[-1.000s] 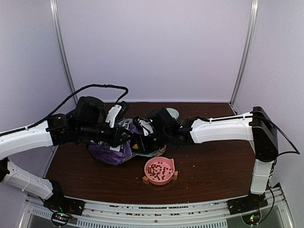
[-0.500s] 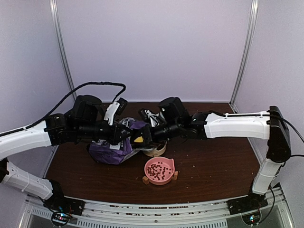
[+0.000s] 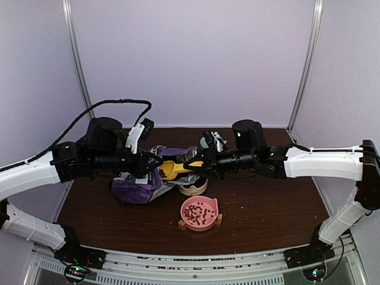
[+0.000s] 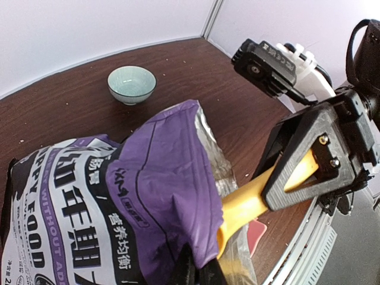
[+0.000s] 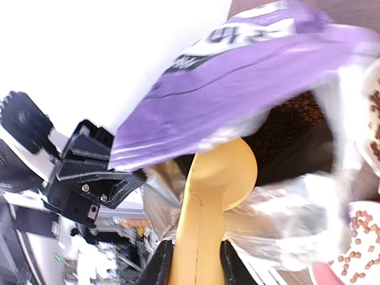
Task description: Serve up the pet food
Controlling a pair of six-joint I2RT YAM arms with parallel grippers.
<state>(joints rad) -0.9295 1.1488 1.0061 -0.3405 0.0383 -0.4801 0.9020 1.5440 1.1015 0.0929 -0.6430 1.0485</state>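
Left arm reaches in from the left, over the left half of the worktop (image 3: 267,208). Left gripper (image 3: 151,166) is clamped on the upper edge of the bag's mouth, fingers closed on the purple film and foil lining. Bag (image 3: 133,189) is purple with white print, slumped on the worktop left of centre, mouth held open facing right. Kibble (image 5: 294,110) shows as a dark mass inside the bag, behind the foil lip. Scoop (image 3: 172,169) is yellow, its head at the bag mouth and its handle running right. Right gripper (image 3: 199,166) is closed on the scoop handle, a finger on each side of it, with the arm stretching in from the right. Cream bowl (image 3: 193,190) sits just right of the bag, under the scoop handle; the right wrist view shows a few pellets at what looks like its rim, blurred. Pink bowl (image 3: 182,211) stands nearer, centre of the worktop, apart from the bag, with more kibble spread loosely over its bottom. Pale bowl (image 4: 132,84) is at the far side, beyond the bag.
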